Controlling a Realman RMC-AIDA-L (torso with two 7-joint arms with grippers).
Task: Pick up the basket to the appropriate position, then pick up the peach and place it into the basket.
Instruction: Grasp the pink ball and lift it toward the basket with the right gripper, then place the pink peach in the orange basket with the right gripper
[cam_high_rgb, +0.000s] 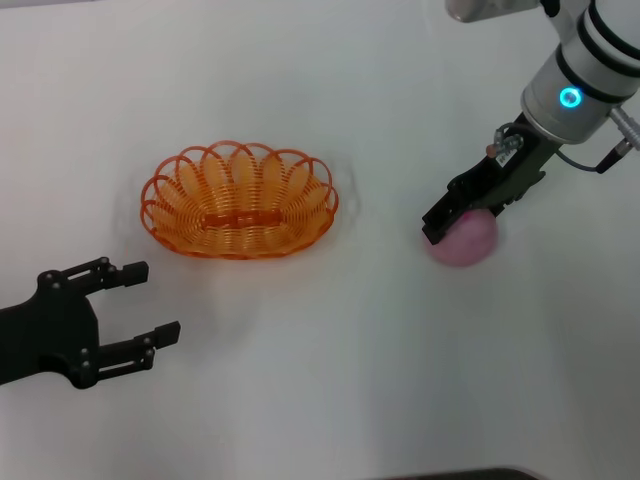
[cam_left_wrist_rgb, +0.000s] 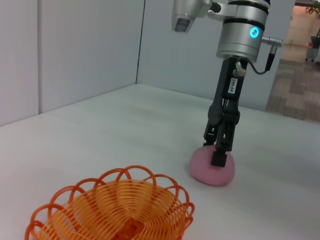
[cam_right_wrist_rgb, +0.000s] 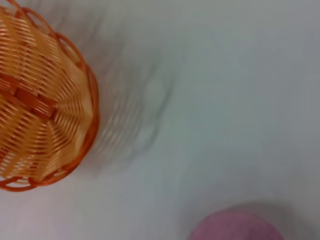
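Note:
The orange wire basket (cam_high_rgb: 240, 202) stands on the white table, left of centre; it also shows in the left wrist view (cam_left_wrist_rgb: 112, 210) and the right wrist view (cam_right_wrist_rgb: 42, 105). The pale pink peach (cam_high_rgb: 468, 240) lies on the table to the basket's right; it also shows in the left wrist view (cam_left_wrist_rgb: 210, 172) and the right wrist view (cam_right_wrist_rgb: 237, 227). My right gripper (cam_high_rgb: 465, 222) is down over the peach, open, its jaws astride it, with one finger (cam_left_wrist_rgb: 219, 158) against the side facing the basket. My left gripper (cam_high_rgb: 155, 300) is open and empty, near the table's front left, short of the basket.
The white table (cam_high_rgb: 330, 380) spreads bare around both things. A grey wall (cam_left_wrist_rgb: 90, 45) stands behind the table in the left wrist view.

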